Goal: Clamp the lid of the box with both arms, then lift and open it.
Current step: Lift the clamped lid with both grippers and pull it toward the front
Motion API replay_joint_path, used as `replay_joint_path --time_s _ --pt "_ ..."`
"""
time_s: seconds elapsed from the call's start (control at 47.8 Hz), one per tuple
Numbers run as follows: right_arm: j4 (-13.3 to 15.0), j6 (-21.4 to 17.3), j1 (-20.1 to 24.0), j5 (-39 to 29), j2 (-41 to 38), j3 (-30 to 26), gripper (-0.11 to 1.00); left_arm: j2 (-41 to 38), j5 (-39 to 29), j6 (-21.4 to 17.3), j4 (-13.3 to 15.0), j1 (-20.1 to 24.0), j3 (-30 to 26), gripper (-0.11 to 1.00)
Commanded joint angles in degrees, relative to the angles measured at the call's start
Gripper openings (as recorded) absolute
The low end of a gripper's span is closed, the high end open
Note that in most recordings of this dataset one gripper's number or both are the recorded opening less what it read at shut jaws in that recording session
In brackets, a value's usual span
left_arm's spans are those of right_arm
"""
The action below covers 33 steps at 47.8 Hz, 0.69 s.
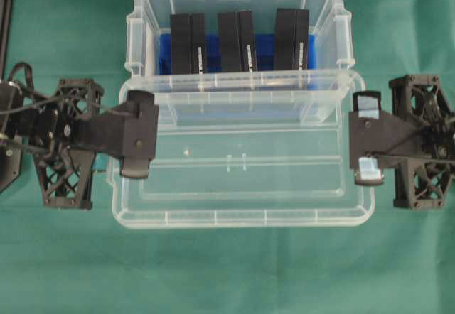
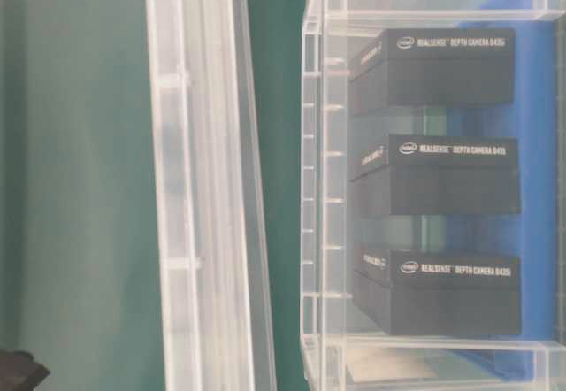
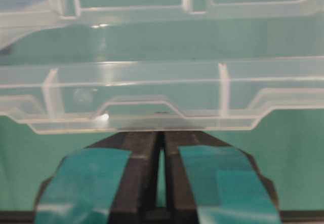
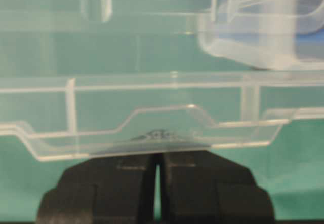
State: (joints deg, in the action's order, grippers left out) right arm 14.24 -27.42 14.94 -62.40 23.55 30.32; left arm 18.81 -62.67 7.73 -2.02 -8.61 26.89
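Left gripper point(image 1: 136, 135): black, clamped on the left short edge of the lid point(image 1: 242, 179); the left wrist view shows its teal-taped fingers point(image 3: 86, 183) nearly together, the lid's side tab between their tips.
Right gripper point(image 1: 367, 138): closed on the lid's right short edge; in the right wrist view its black fingers point(image 4: 202, 183) leave only a thin slit under the tab.
Lid: clear ribbed panel, off the box point(image 1: 142, 15) and toward the near side of it; in the overhead view its far edge overlaps the box's near rim. In the table-level view it stands apart from the box wall.
Box: clear tub, open, beyond the lid, holding a blue insert point(image 1: 165, 51).
Writing: three black blocks point(image 2: 442, 68) inside the box read "REALSENSE DEPTH CAMERA D435i" on the outer two and "REALSENSE DEPTH CAMERA D415" on the middle one, each with a small oval logo.
Surroundings: green cloth point(image 1: 64, 257) beneath the lid and box; lattice-framed wrists point(image 1: 67, 143) flank the lid.
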Motion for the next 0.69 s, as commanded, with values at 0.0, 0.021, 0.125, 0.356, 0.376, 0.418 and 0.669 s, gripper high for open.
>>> replay_joint_path --time_s 0.0,0.021,0.125,0.356,0.376,0.418,0.669 --pt "1.67 -2.72 1.67 1.85 -1.49 -3.43 0.0 0.0 2.55 1.93 -1.14 -1.14 -4.13 0.01" --pt "1.67 -3.43 2.29 1.85 -1.76 -3.34 0.0 -0.09 2.55 2.46 -1.14 -1.58 -4.13 0.01" --pt "1.67 -5.8 4.04 1.76 -2.64 -3.52 0.0 -0.35 2.55 4.22 -1.32 -3.25 -4.39 0.01" --pt "1.76 -7.56 5.63 1.85 -4.13 -3.96 0.0 -1.05 2.64 6.5 -1.58 -5.19 -4.75 0.01" --pt "1.76 -7.56 5.63 1.93 -4.31 -3.96 0.0 -1.23 2.64 6.59 -1.67 -5.27 -4.75 0.01" --pt "1.76 -7.56 5.63 2.11 -4.57 -3.78 0.0 -1.41 2.55 6.59 -1.67 -5.27 -4.75 0.01" --pt "1.76 -7.65 5.63 4.04 -7.29 -2.64 0.0 -3.87 3.16 6.68 -1.67 -5.98 -4.39 0.01"
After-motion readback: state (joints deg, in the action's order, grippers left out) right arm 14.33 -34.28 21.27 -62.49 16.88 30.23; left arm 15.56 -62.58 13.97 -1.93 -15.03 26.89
